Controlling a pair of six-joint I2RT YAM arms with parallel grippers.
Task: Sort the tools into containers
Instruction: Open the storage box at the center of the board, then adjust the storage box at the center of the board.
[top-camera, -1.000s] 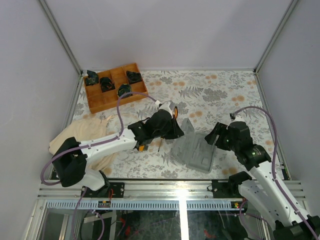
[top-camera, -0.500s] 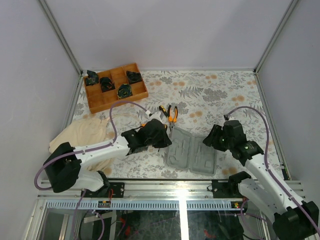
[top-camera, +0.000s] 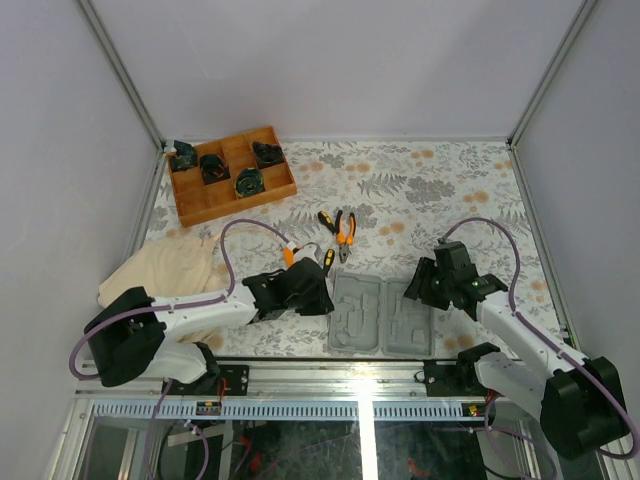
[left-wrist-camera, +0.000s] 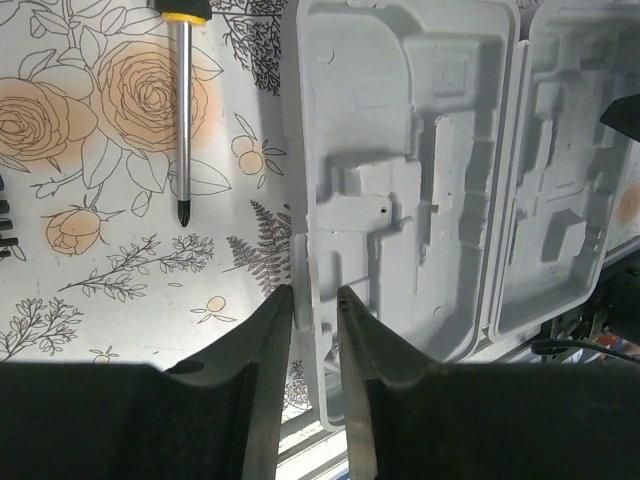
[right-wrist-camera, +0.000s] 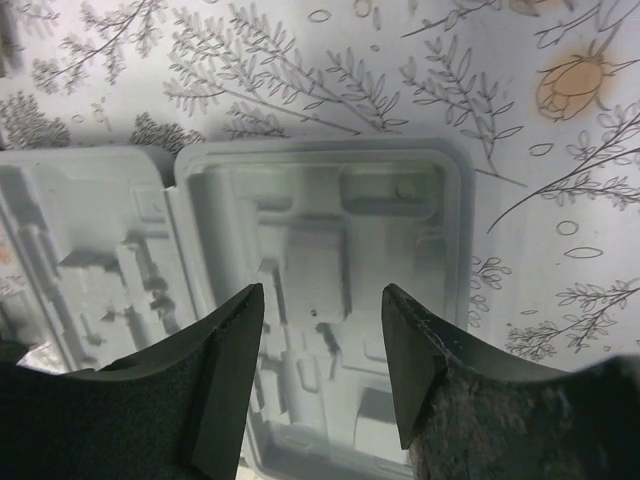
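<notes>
The grey case (top-camera: 380, 316) lies opened flat near the table's front edge, its two moulded halves side by side with nothing in them. My left gripper (left-wrist-camera: 315, 292) straddles the rim of the left half (left-wrist-camera: 400, 150), jaws a narrow gap apart, with space showing beside the rim. My right gripper (right-wrist-camera: 322, 290) hovers open over the right half (right-wrist-camera: 320, 230), nothing between its fingers. A yellow-and-black screwdriver (left-wrist-camera: 181, 120) lies on the cloth left of the case. Orange-handled pliers (top-camera: 343, 228) lie behind the case.
A wooden divided tray (top-camera: 232, 172) with black parts stands at the back left. A beige cloth (top-camera: 175, 270) is crumpled at the near left, under the left arm. The case sits close to the table's front rail (top-camera: 360, 362).
The case, tilted up a second ago, has come down and now lies open flat. My left arm has drawn back toward the near edge and its jaws have loosened. The right gripper has shifted slightly nearer.
</notes>
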